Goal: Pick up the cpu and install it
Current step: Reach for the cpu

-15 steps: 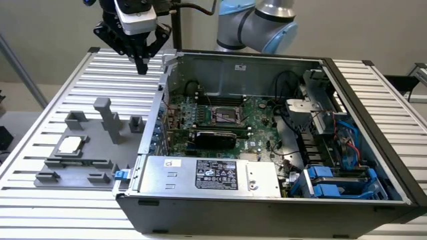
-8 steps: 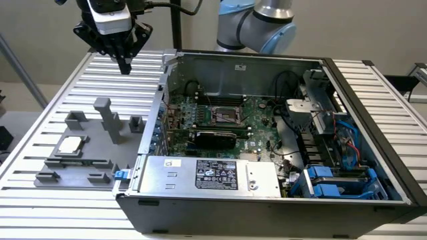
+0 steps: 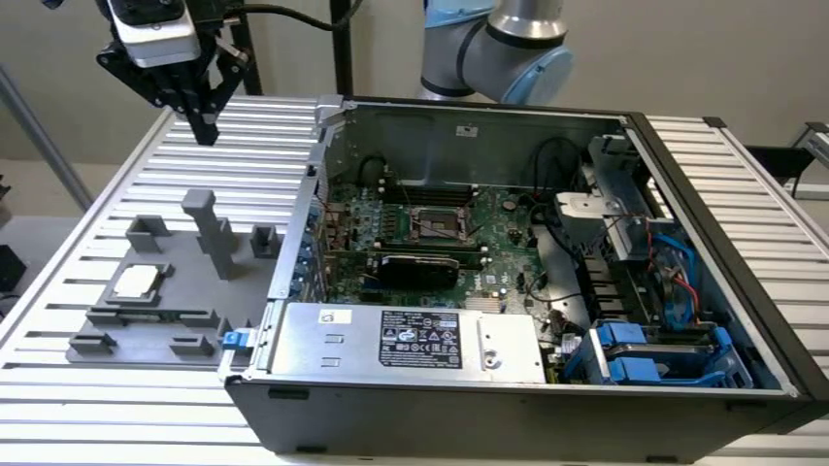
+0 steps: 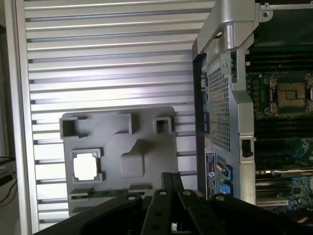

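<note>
Gripper (image 4: 169,176) fingers are looming nearest, pressed together and carrying nothing, pointing straight down. The arm's blue-capped joint (image 3: 518,49) is bending off to one side of it, behind the open computer case (image 3: 453,427). Beneath it the ribbed metal table (image 3: 259,146) is spreading wide. Below the gripper and well apart from it, a grey fixture (image 3: 182,316) is holding the cpu (image 3: 136,282), lying flat in its square seat.

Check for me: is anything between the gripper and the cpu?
Nothing visible. The gripper, shut, hangs in open air above the slatted table; the cpu lies uncovered in its grey holder. The holder's tall post stands beside the cpu, toward the exterior view's right.
</note>
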Available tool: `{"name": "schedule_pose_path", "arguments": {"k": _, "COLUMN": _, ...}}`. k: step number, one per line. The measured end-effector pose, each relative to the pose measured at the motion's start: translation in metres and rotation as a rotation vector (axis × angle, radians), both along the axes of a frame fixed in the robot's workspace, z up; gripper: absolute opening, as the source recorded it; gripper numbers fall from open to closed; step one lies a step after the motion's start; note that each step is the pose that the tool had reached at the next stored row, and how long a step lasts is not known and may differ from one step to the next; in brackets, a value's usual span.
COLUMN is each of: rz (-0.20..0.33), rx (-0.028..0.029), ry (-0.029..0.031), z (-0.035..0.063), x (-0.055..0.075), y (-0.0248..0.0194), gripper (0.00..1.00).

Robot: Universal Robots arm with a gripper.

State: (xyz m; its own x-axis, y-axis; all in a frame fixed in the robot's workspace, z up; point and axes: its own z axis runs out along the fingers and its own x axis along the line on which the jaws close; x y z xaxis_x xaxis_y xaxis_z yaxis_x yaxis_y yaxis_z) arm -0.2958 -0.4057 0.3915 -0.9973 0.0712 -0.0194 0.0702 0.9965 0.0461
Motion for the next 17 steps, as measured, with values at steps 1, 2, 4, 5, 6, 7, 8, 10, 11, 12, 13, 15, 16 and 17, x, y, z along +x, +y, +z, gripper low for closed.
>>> {"name": "schedule_pose_path", "arguments": {"k": 1, "rz": 0.0, "rx": -0.0002, "ry": 0.0001, "z": -0.0003, "x": -0.005, "y": -0.0004, "gripper": 0.11}}
{"name": "schedule_pose_path", "arguments": {"k": 2, "rz": 0.0, "rx": -0.0003, "ry": 0.0001, "z": -0.0007, "x": -0.009, "y": -0.0008, "gripper": 0.11}}
{"name": "schedule_pose_path", "arguments": {"k": 4, "rz": 0.0, "rx": -0.0003, "ry": 0.0, "z": -0.0017, "x": -0.018, "y": -0.0018, "gripper": 0.11}}
{"name": "schedule_pose_path", "arguments": {"k": 5, "rz": 0.0, "rx": -0.0006, "ry": 0.0001, "z": -0.0023, "x": -0.023, "y": -0.0022, "gripper": 0.11}}
{"name": "schedule_pose_path", "arguments": {"k": 6, "rz": 0.0, "rx": -0.0008, "ry": 0.0001, "z": -0.0032, "x": -0.027, "y": -0.0026, "gripper": 0.11}}
{"name": "schedule_pose_path", "arguments": {"k": 7, "rz": 0.0, "rx": -0.0011, "ry": 0.0001, "z": -0.0041, "x": -0.032, "y": -0.003, "gripper": 0.11}}
{"name": "schedule_pose_path", "arguments": {"k": 8, "rz": 0.0, "rx": -0.0014, "ry": 0.0, "z": -0.005, "x": -0.037, "y": -0.0033, "gripper": 0.11}}
{"name": "schedule_pose_path", "arguments": {"k": 10, "rz": 0.0, "rx": -0.0021, "ry": 0.0001, "z": -0.007, "x": -0.045, "y": -0.0041, "gripper": 0.11}}
{"name": "schedule_pose_path", "arguments": {"k": 11, "rz": 0.0, "rx": -0.0023, "ry": 0.0, "z": -0.008, "x": -0.05, "y": -0.0044, "gripper": 0.11}}
{"name": "schedule_pose_path", "arguments": {"k": 12, "rz": 0.0, "rx": -0.0026, "ry": 0.0001, "z": -0.009, "x": -0.054, "y": -0.0048, "gripper": 0.11}}
{"name": "schedule_pose_path", "arguments": {"k": 13, "rz": 0.0, "rx": -0.0029, "ry": 0.0001, "z": -0.0101, "x": -0.059, "y": -0.0051, "gripper": 0.11}}
{"name": "schedule_pose_path", "arguments": {"k": 15, "rz": 0.0, "rx": -0.0034, "ry": 0.0001, "z": -0.0122, "x": -0.068, "y": -0.0058, "gripper": 0.11}}
{"name": "schedule_pose_path", "arguments": {"k": 16, "rz": 0.0, "rx": -0.0037, "ry": 0.0001, "z": -0.0133, "x": -0.073, "y": -0.0061, "gripper": 0.11}}
{"name": "schedule_pose_path", "arguments": {"k": 17, "rz": 0.0, "rx": -0.004, "ry": 0.0002, "z": -0.0143, "x": -0.077, "y": -0.0065, "gripper": 0.11}}
